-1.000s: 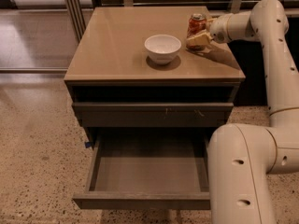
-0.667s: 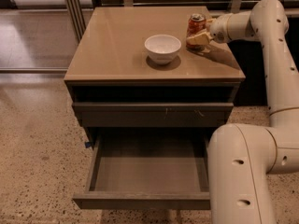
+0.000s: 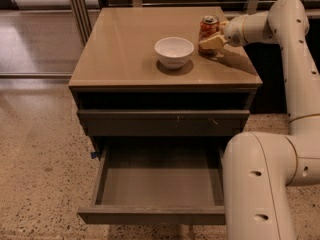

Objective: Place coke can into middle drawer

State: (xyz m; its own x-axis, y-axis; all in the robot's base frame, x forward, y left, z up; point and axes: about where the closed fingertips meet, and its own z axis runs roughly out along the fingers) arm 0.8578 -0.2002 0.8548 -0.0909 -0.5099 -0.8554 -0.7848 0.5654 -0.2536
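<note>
1. Red-orange with a silver top and pale lettering, the can (image 3: 209, 26) stands upright near the back right corner of the cabinet top (image 3: 125, 44). The white bowl (image 3: 174, 51) sits to its left in the view, apart from it.
2. The gripper (image 3: 210, 40) reaches in from the right at the end of the arm (image 3: 260, 26), level with the can's lower half. A pale part of it crosses the front of the can near its base. I cannot tell whether it is clamped on the can or only set loosely around it.
3. The relation that matters: the can sits right at the gripper's tip, on the bowl side. Its long axis is vertical and the gripper lies roughly horizontal, so any hold is across the can's side, low down.
4. The drawer (image 3: 160, 184) is pulled out toward the camera at the bottom of the cabinet, its flat grey floor showing. It lies well below the can and forward of it. A shut drawer front (image 3: 162, 122) lies between the two.
5. As I judge it, the task is at the grasp stage. The next move calls for a firm hold, a lift off the top, then travel forward past the cabinet edge and down.
6. A low hold could let the can tip.
</note>
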